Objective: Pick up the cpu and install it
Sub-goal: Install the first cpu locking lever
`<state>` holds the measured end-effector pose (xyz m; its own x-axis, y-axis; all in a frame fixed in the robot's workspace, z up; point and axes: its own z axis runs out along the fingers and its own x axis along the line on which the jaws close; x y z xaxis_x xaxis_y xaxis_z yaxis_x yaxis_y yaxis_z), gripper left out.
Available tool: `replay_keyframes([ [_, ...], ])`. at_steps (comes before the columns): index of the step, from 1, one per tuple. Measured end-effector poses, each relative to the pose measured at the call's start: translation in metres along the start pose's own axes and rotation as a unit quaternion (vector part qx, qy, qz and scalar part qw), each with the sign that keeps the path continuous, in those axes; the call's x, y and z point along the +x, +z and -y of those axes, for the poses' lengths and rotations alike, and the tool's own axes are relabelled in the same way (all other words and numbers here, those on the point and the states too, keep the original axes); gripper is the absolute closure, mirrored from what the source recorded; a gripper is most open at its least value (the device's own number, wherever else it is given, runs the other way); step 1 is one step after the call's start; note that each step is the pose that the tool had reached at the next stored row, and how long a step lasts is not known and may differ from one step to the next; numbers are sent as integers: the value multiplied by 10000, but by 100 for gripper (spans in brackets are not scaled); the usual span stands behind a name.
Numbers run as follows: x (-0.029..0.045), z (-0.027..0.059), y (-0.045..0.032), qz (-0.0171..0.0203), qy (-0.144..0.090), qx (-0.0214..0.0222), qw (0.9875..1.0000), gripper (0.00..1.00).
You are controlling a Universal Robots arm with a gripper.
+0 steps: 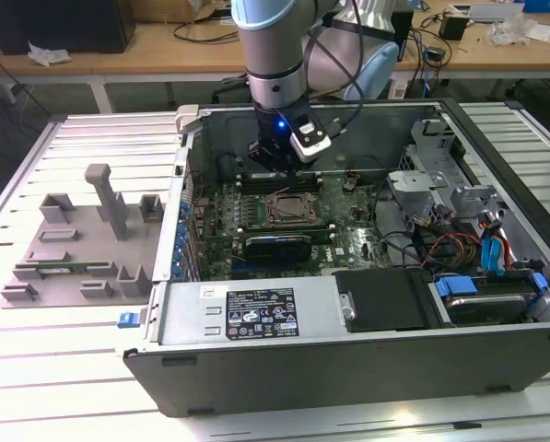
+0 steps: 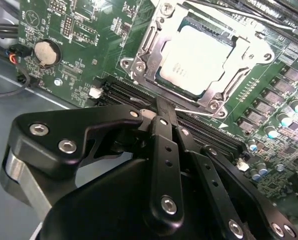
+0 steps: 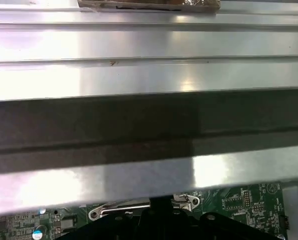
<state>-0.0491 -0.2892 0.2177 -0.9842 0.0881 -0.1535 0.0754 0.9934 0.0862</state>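
Note:
The cpu [image 2: 196, 52] lies flat in the motherboard socket [image 1: 293, 210], its shiny silver top showing inside the metal frame [image 2: 149, 42]. My gripper [image 2: 161, 106] is shut, its black fingers pressed together with nothing visible between them. Its tip sits just beside the socket, at the thin wire lever [image 2: 188, 111] that runs along the frame's edge. In the exterior view the gripper [image 1: 276, 164] hangs inside the open computer case [image 1: 256, 368], just behind the socket. In the first wrist view the fingertip [image 3: 159, 202] sits by the lever [image 3: 134, 209].
Memory slots [image 2: 134, 97] run next to the socket. The case's back wall [image 3: 149, 115] stands close behind the gripper. Cables and a drive cage [image 1: 440, 193] fill the case on the exterior view's right. A grey fixture plate [image 1: 81, 249] with blocks lies outside on the exterior view's left.

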Motion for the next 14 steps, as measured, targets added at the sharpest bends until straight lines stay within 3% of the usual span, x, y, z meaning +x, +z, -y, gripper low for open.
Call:
replay_keyframes([
  [5,13,3,43,28,225,42,9997,89],
  [8,16,4,62,64,341,62,9994,89],
  [14,24,0,81,208,465,66,9987,89],
])
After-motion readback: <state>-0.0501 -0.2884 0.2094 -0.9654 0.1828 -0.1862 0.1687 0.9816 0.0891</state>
